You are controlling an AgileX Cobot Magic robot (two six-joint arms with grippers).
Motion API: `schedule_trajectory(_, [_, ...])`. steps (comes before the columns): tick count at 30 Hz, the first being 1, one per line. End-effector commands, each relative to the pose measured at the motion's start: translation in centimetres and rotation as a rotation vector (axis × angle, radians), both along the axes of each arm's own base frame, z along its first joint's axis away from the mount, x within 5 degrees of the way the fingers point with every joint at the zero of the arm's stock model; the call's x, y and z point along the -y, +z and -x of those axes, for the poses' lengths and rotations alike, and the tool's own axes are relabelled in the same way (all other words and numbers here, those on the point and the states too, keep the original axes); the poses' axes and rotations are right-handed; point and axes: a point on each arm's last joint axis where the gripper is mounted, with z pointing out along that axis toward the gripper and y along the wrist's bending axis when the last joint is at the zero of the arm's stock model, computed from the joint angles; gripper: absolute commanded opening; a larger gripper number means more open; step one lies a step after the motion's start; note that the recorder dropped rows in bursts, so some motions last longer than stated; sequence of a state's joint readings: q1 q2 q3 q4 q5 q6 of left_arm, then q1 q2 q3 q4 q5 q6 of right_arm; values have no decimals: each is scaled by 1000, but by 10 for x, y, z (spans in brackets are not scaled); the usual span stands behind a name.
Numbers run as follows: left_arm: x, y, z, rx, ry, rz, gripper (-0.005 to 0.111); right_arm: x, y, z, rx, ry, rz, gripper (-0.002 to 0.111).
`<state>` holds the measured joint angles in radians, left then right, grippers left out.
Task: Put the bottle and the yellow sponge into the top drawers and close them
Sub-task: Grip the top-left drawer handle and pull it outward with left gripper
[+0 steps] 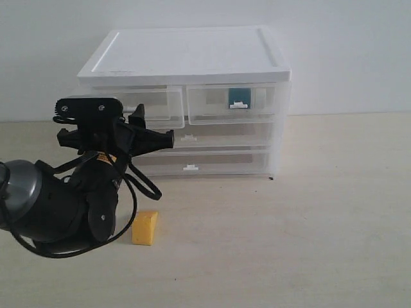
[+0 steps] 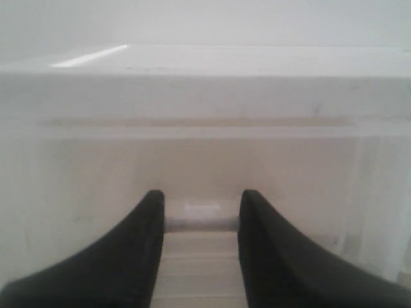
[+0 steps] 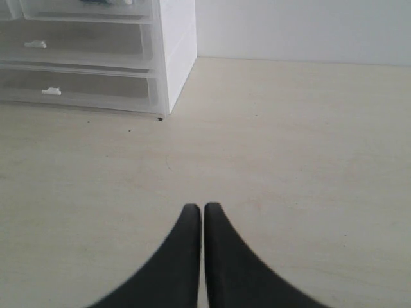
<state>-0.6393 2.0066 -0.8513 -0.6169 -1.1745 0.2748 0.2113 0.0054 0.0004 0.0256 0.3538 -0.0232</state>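
The bottle [image 1: 239, 95] sits inside the right top drawer [image 1: 212, 108], upper centre of the exterior view. Its teal shows through the clear front just above the white tab, and that drawer looks flush with the cabinet [image 1: 186, 54]. The left top drawer [image 1: 157, 106] appears to stand slightly forward of it. The yellow sponge [image 1: 144, 228] lies on the table [image 1: 308, 212] at the lower left, in front of the cabinet and just beside my left arm. My left gripper [image 2: 200, 204] is close up against the left drawer's front, jaws apart with the white handle [image 2: 202, 210] between them; I cannot tell whether they touch it. My right gripper [image 3: 203, 208] hangs over the table well away from the cabinet, fingers pressed together on nothing.
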Motion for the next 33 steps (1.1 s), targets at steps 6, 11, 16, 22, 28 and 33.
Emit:
schedule_trajectory(6, [0, 15, 47, -4, 5, 19, 4, 0, 1, 0, 13, -3, 6, 0])
schedule_trajectory(11, [3, 14, 70, -47, 25, -5, 4, 0, 1, 0, 13, -3, 6, 0])
schedule_trajectory(16, [-1, 18, 82, -47, 10, -22, 4, 0, 1, 0, 15, -3, 6, 0])
schedule_trajectory(22, [-6, 16, 87, -56, -4, -28, 12, 0, 1, 0, 15, -3, 6, 0])
schedule_trajectory(28, [-2, 18, 88, -42, -52, -3, 49, 0, 1, 0, 15, -3, 6, 0])
schedule_trajectory(33, [0, 18, 88, -37, -67, -3, 50, 0, 1, 0, 15, -3, 6, 0])
